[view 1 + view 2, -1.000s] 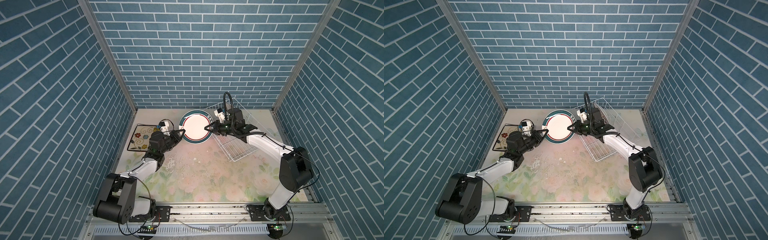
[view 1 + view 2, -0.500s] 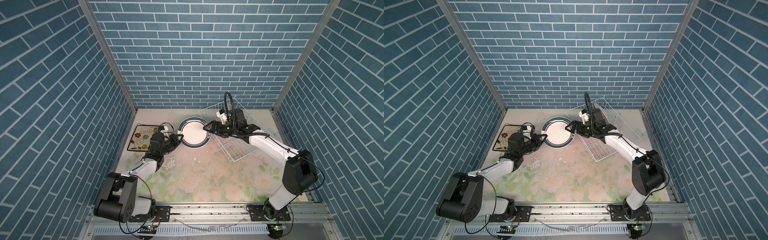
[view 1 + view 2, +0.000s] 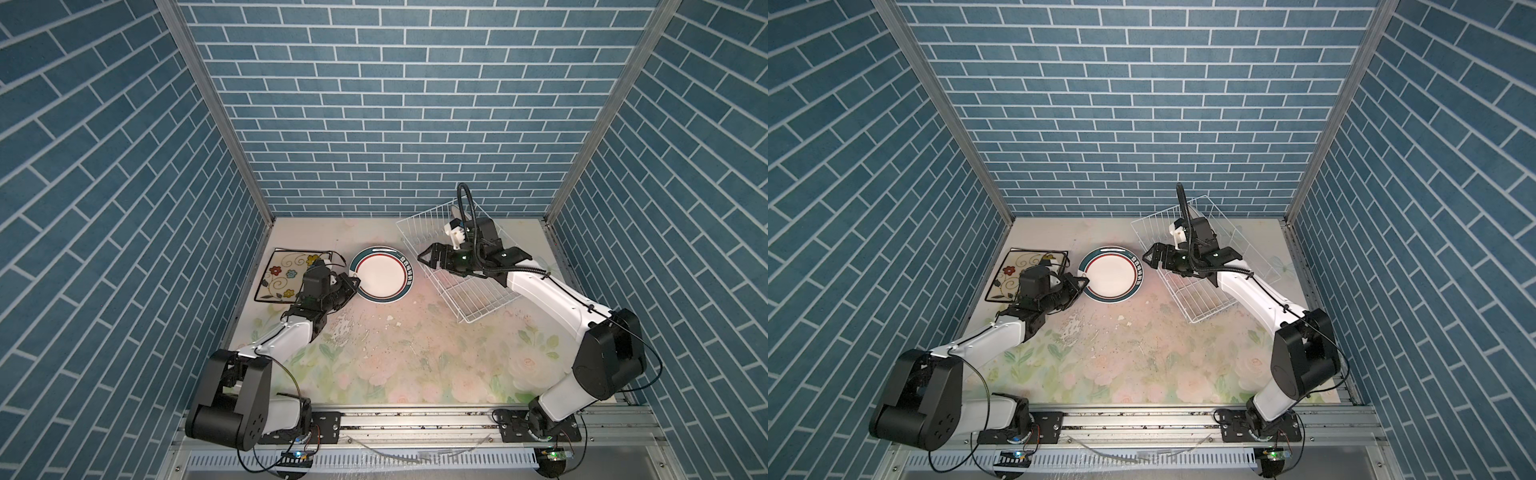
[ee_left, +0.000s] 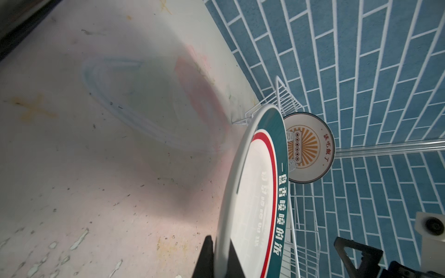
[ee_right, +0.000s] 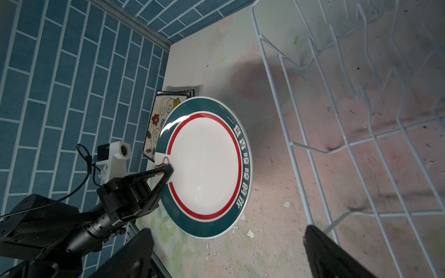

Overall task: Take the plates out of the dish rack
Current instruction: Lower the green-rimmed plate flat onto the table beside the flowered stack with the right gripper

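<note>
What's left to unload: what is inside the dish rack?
One round sunburst plate stands upright at the far end of the dish rack. Near rows show bare wire; the right arm hides part of the middle.

You have open tabletop (image 3: pixel 395 353) across the lower middle; the plate (image 3: pixel 382 279) and rack (image 3: pixel 478 299) crowd the upper middle.

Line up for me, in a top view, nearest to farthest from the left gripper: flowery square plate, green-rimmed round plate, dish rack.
1. Green-rimmed round plate: rim pinched by the left gripper.
2. Flowery square plate: lying flat, farther left.
3. Dish rack: across on the right.
</note>
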